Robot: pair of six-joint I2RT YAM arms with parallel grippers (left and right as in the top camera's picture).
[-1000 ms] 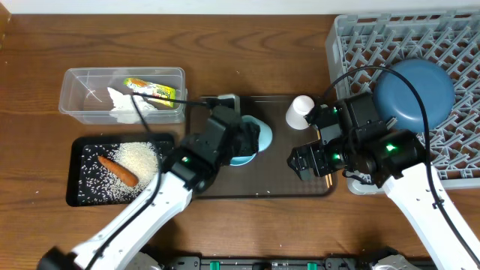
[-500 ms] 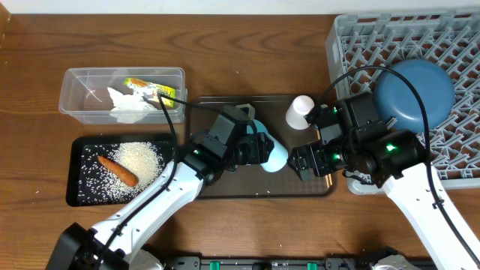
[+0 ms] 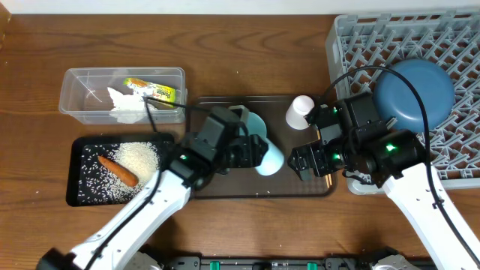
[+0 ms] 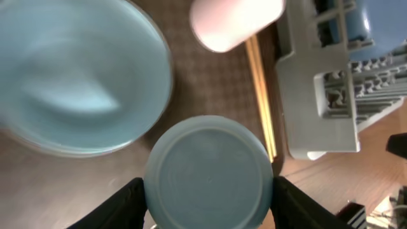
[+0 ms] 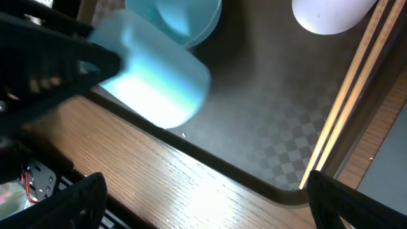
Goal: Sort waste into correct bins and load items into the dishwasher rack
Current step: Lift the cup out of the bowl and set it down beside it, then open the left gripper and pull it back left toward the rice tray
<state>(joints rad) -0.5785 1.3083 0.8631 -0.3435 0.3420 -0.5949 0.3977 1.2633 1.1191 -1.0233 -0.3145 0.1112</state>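
Observation:
My left gripper (image 3: 261,153) (image 4: 206,207) is shut on the small pale-blue cup (image 3: 271,159) (image 4: 206,168), held on its side just above the brown tray. Beside it sits the small light-blue bowl (image 3: 253,124) (image 4: 76,76). The white cup (image 3: 301,111) (image 5: 331,14) lies further right, and the chopsticks (image 4: 261,95) (image 5: 346,95) rest along the tray's right edge. My right gripper (image 3: 306,161) (image 5: 210,203) hangs open over the tray's right side, holding nothing. The big dark-blue bowl (image 3: 414,94) sits upside down in the grey rack (image 3: 375,37).
The clear tub (image 3: 75,94) holds the white tissue (image 3: 126,106) and the foil wrapper (image 3: 154,91). On the black tray (image 3: 82,191) lie rice (image 3: 139,157) and the carrot piece (image 3: 118,170). The brown serving tray (image 3: 300,184) lies between both arms.
My left gripper has carried the pale-blue cup rightward and toward the front, away from the light-blue bowl. The right arm has not moved.

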